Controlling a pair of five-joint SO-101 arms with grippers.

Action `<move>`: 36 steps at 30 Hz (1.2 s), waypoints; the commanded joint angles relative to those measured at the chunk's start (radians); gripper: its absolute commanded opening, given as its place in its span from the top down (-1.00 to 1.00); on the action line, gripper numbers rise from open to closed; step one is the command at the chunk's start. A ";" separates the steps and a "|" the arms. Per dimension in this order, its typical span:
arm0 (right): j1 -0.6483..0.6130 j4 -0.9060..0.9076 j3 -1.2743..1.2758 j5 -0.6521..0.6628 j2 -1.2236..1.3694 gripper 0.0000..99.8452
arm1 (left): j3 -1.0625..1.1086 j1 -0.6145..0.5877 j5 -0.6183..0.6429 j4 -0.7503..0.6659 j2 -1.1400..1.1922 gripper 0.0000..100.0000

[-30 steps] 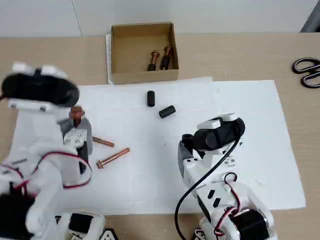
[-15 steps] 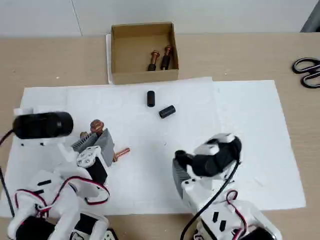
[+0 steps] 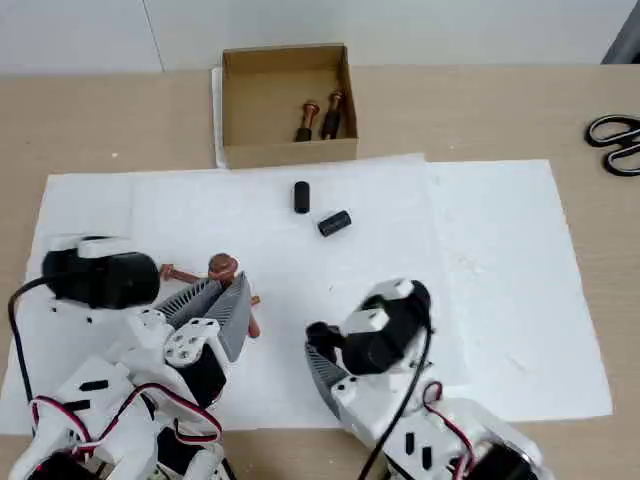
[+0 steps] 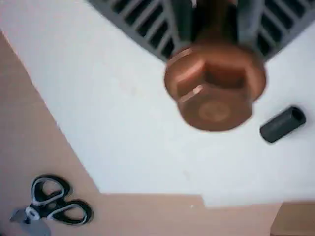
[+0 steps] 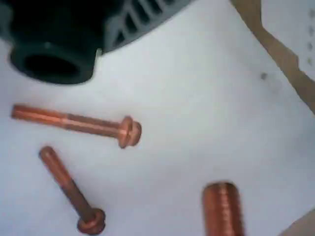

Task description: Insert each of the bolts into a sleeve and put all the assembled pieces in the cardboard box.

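High view: two robot arms are sitting at the near edge of a wooden table (image 3: 480,110), over a sheet of white paper (image 3: 480,250). The left gripper (image 3: 224,284) is pinching a copper bolt (image 3: 222,266), its grey ribbed fingers (image 3: 196,297) pressing on the shank while the hexagonal head is pointing up toward the camera. Two loose bolts are lying on the paper close beside this gripper, one (image 3: 177,272) on its outer side and one (image 3: 254,322) partly hidden under it.

The right gripper (image 3: 322,352) is clamping a black sleeve (image 3: 318,333) at its tip, near the held bolt but not touching it. Two loose sleeves are resting on the paper further back, one (image 3: 301,197) lying lengthwise and the other (image 3: 334,223) just beside it at an angle. Behind them, at the paper's far edge, the cardboard box (image 3: 290,152) is holding two assembled pieces (image 3: 307,120) (image 3: 332,113) side by side. Black scissors (image 3: 615,140) are lying on the bare table at the far right.

Left wrist view: the bolt head is filling the centre, blurred, between the fingers. Right wrist view: the open mouth of the held sleeve is facing the two loose bolts on the paper.
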 commanded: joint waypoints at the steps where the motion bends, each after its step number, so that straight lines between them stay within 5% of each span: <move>1: -0.012 -0.119 0.052 0.029 -0.007 0.99 | -0.002 0.009 0.005 -0.060 -0.006 0.99; 11: -0.102 -0.225 0.106 0.072 -0.007 0.99 | 0.076 0.012 0.005 -0.130 -0.008 0.99; 18: -0.102 -0.251 0.103 0.075 -0.007 0.99 | 0.097 0.114 0.051 -0.143 -0.008 0.99; 36: -0.102 -0.274 0.063 0.132 -0.007 0.99 | 0.139 0.112 0.032 -0.167 -0.006 0.99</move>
